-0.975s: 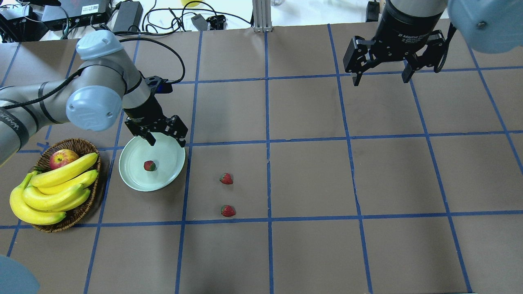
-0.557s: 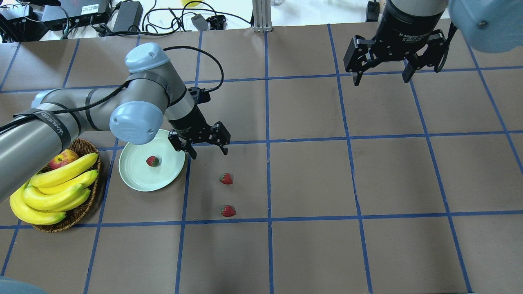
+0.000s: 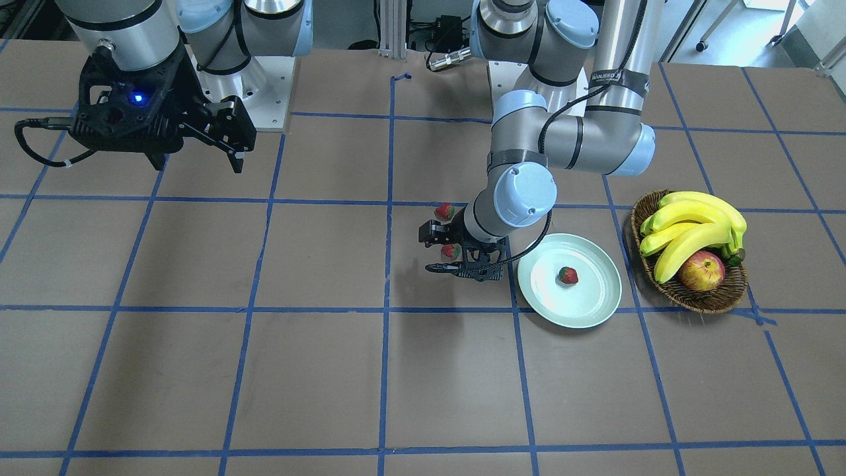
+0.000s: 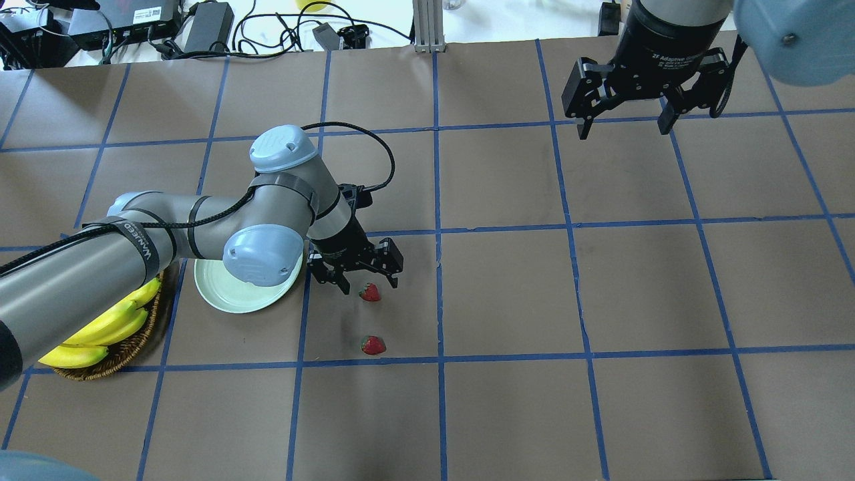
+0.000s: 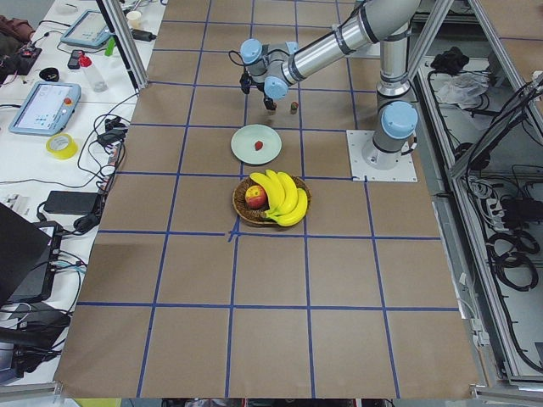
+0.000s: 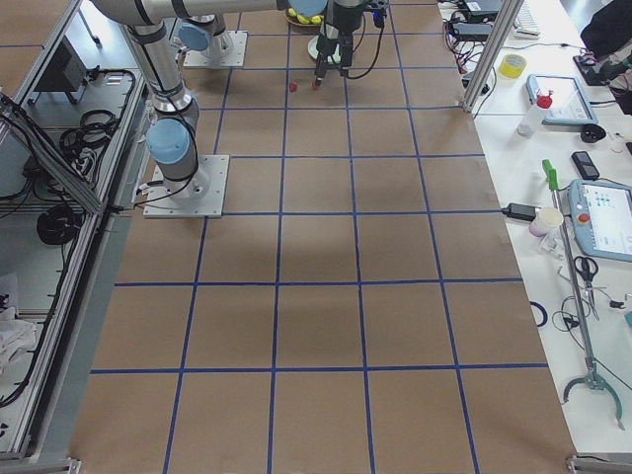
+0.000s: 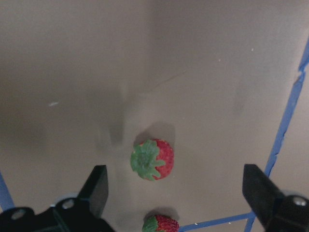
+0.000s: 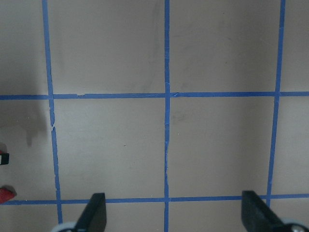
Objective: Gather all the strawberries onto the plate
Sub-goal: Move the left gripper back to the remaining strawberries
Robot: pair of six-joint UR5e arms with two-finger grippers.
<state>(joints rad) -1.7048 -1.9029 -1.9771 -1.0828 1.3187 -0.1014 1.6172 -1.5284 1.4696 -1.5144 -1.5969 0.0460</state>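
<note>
In the front-facing view I see the left gripper (image 3: 433, 254) just right of centre. Its fingers are spread wide and grip nothing, and the first strawberry (image 3: 451, 250) lies on the table between them. The second strawberry (image 3: 445, 211) lies just above it in the frame. The third strawberry (image 3: 568, 275) lies inside the mint-green plate (image 3: 581, 307), right of the gripper. A wicker basket (image 3: 717, 301) with bananas (image 3: 694, 225) and an apple (image 3: 702, 271) stands at the right, near the plate. At upper left the right gripper (image 3: 197, 162) hangs spread and empty.

In the overhead view the left gripper straddles the first strawberry, left of centre, and the second lies below it on the table. The left arm's elbow covers much of the plate, so I cannot see the third berry here. The right gripper sits at upper right, released.

In the left wrist view the first strawberry sits mid-frame, its green cap turned left. The fingers (image 7: 96, 186) stand wide on either side, clear of it. The second peeks in at the bottom edge.
</note>
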